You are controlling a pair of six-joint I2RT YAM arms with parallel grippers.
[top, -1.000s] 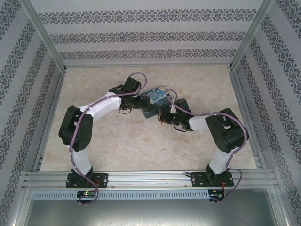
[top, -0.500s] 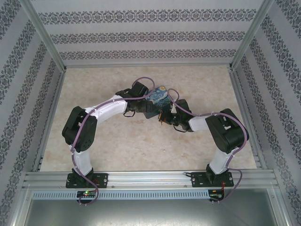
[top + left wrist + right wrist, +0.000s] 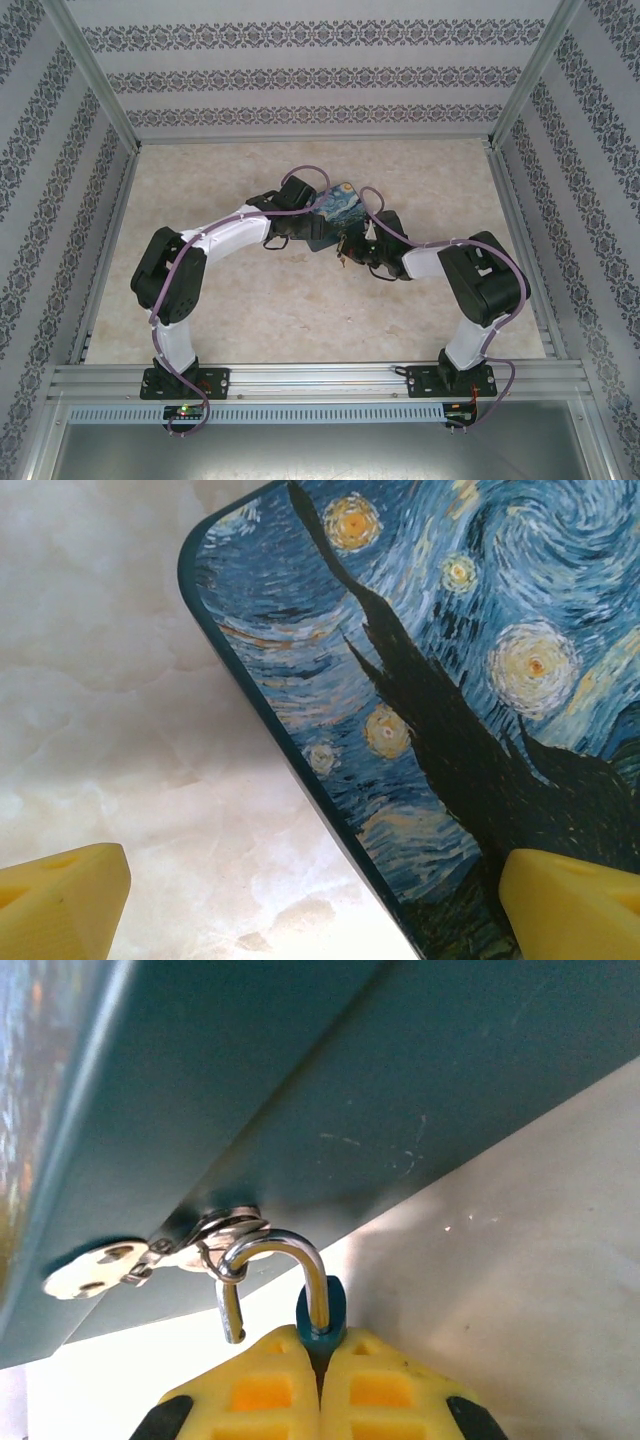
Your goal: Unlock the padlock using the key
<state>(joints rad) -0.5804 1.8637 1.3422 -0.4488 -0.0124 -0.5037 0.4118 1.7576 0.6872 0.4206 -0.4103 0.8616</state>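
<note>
Blue padlock (image 3: 321, 1312) just beside tin (image 3: 350, 1080) edge

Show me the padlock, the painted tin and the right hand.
padlock (image 3: 321, 1316): right wrist view, on its small blue body below the shackle.
painted tin (image 3: 450, 710): left wrist view, on the swirl-painted lid.
right hand (image 3: 322, 1360): right wrist view, midway between its yellow tips.
</note>
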